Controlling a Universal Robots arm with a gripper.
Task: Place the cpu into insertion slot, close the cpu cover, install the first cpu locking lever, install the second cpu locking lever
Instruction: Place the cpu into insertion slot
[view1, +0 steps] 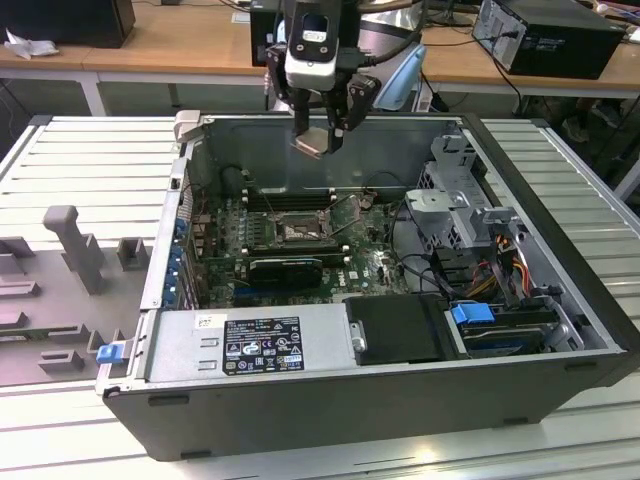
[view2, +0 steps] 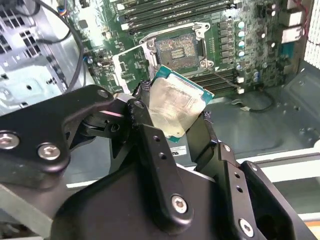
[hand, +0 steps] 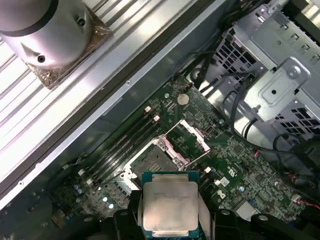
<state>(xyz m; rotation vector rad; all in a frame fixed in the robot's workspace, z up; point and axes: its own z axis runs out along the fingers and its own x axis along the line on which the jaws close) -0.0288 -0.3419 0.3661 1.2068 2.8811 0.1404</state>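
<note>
While aloft, one cpu between jaws

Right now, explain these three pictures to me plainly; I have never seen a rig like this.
This is a robot arm working over an open computer case that lies on a slatted metal table. The exterior view is taken from a camera off the arm; both wrist views come from cameras riding on the arm, looking down into the case. The arm's pincer grips the cpu, a small square silver chip, above the green board. The insertion slot below is uncovered.
</note>
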